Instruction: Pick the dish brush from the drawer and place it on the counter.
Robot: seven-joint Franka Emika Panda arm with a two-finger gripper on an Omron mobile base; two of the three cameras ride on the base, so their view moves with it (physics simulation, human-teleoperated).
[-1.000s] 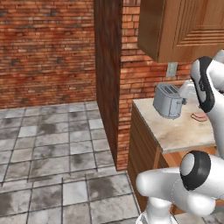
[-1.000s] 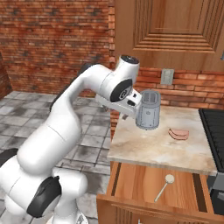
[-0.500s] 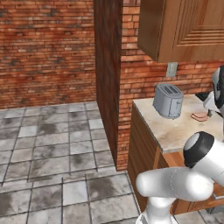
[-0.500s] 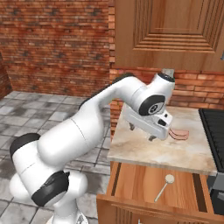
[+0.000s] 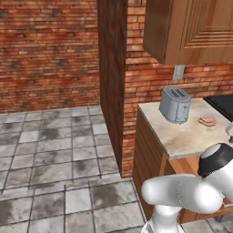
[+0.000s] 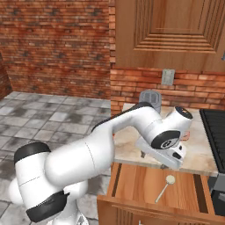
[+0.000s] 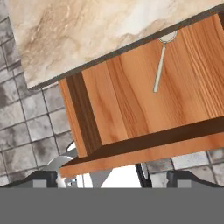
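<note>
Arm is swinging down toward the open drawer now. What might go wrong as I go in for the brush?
1. The thin pale dish brush lies with its round head right under the beige stone counter's edge, so the descending claw may strike that overhang.
2. The handle lies flat on the orange-brown wooden drawer floor; the claw may slip off it.
3. The grey toaster and pink item narrow the placing room.

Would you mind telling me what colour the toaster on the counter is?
The toaster is grey, with a slightly metallic look; the left base view shows it best.
</note>
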